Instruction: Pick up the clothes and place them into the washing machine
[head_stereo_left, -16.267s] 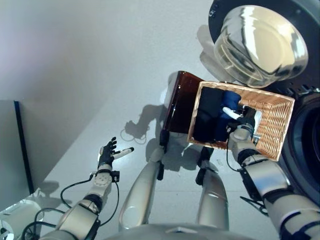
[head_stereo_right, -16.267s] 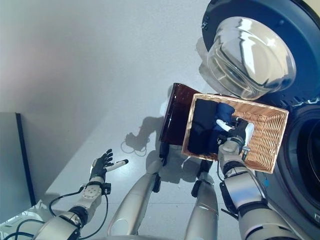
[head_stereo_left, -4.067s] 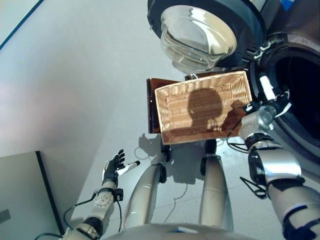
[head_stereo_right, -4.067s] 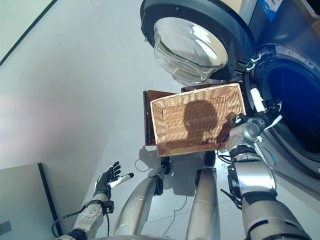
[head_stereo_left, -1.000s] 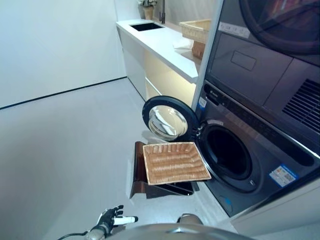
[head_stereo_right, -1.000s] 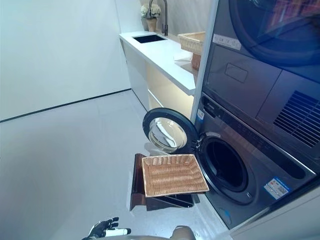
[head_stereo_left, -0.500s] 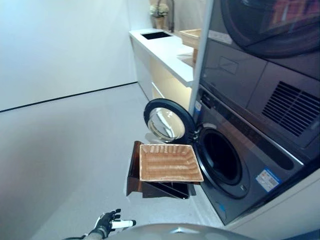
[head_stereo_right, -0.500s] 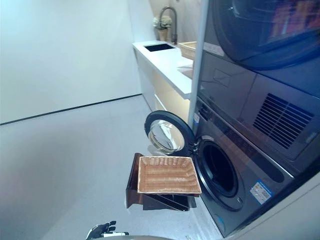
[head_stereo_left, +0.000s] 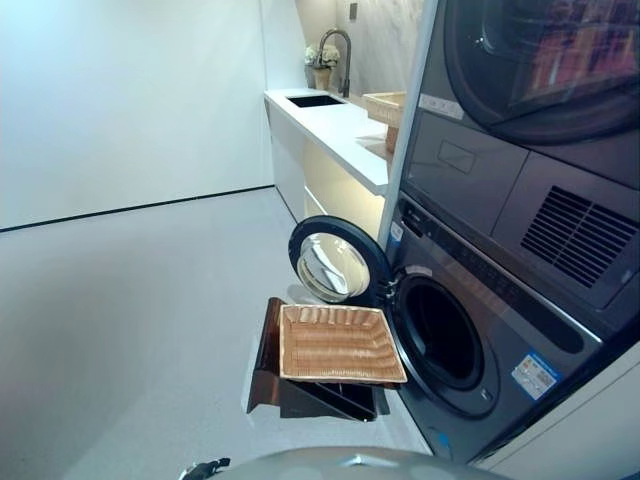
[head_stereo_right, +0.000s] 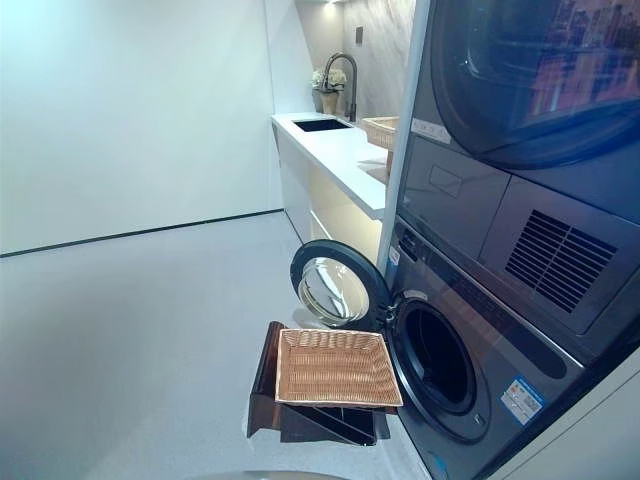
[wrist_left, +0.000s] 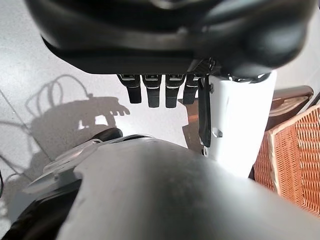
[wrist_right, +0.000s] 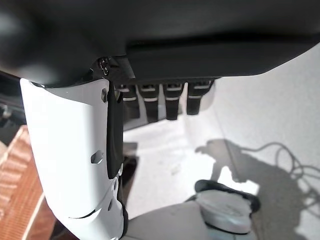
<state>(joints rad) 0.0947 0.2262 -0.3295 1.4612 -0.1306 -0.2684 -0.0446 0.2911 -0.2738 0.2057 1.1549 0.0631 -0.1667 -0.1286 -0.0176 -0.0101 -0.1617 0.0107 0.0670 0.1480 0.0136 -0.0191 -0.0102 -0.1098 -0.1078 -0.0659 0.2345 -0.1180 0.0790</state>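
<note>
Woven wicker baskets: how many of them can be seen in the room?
2. One shallow rectangular woven wicker basket rests on the dark brown stand before the open washing machine. The second wicker basket stands on the white counter, partly hidden; others may be hidden.

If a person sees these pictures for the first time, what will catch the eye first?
First, the washing machine, low at the right, with its round door swung open toward the room. In front of the opening, an empty wicker basket rests on a dark brown stand. Above the machine sits a second drum unit, and a white counter with a sink runs behind.
</note>
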